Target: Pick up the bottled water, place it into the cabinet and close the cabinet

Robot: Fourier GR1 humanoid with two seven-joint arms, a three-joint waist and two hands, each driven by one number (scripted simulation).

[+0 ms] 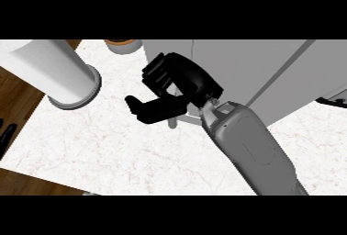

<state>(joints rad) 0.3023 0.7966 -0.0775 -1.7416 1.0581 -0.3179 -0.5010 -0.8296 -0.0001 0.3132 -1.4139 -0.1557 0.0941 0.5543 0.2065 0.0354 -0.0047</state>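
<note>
Fingers of the right hand (177,87) were curled in toward the thumb, and bare surface (122,151) showed through the gap between them, so the hand gripped nothing visible. It hung against the front of the grey cabinet (257,69), which stood along the far edge toward the far right corner. The grey forearm ran back to the near right. That placement suited working the cabinet door, probably to push it shut, though the door's exact angle could not be read.

The bottled water was nowhere in view. It may have been inside the cabinet or hidden behind the hand, and that could not be settled.

A tall white cylinder (47,69) on a round base stood at the far left corner, well apart from the hand. A small brown-topped item (122,45) sat at the far edge beside the cabinet. Only a dark sliver of the left hand (5,134) showed past the left edge, and its state could not be told.

No label, brand or writing was legible on anything.
</note>
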